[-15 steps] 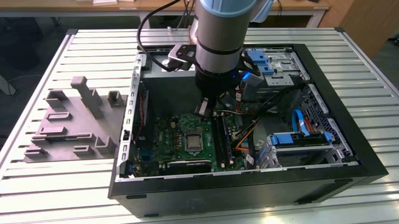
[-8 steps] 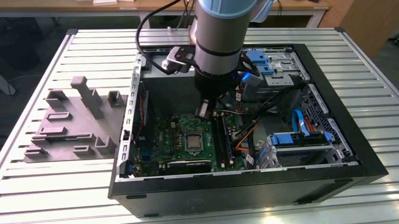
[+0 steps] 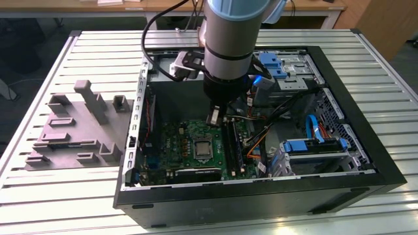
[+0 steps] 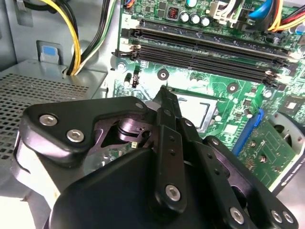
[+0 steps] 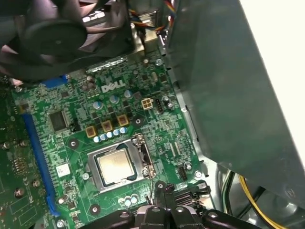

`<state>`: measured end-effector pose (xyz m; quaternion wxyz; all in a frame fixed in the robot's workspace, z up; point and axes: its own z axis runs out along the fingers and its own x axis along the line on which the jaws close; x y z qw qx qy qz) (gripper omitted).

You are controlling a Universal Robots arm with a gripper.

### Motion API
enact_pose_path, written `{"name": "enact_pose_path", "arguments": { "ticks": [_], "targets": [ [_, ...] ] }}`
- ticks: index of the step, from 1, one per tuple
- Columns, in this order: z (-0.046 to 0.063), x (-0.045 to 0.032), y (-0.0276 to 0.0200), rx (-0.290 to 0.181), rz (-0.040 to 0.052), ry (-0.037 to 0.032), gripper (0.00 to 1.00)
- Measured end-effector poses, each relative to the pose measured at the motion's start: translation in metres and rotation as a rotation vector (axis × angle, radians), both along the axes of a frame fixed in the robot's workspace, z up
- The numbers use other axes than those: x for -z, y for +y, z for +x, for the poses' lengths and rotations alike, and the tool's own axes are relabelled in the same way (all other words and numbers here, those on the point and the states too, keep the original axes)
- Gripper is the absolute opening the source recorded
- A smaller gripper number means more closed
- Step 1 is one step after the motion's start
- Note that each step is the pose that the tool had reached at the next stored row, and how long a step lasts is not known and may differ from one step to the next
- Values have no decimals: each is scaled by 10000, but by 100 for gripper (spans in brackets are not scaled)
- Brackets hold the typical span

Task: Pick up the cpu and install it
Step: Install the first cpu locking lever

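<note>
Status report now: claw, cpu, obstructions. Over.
Claw above green motherboard, fingers together, nothing gripped. Cpu seated in socket. Memory slots close beside; nothing over socket.

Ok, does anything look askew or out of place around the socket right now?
Nothing stands out. In the first wrist view the cpu lies flat inside the socket frame, its edges parallel to the frame. The gripper hangs over the motherboard beside the socket, holding nothing.
</note>
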<state>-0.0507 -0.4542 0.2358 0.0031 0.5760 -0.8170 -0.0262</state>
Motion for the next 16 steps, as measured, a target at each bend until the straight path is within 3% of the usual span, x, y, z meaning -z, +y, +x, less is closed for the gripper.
{"name": "enact_pose_path", "arguments": {
  "ticks": [2, 5, 16],
  "targets": [
    [-1, 0, -13, -48, -28, 0, 11],
    [-1, 0, -19, -105, -166, 1, 11],
    [-1, 0, -20, -145, -174, 0, 11]
  ]
}}
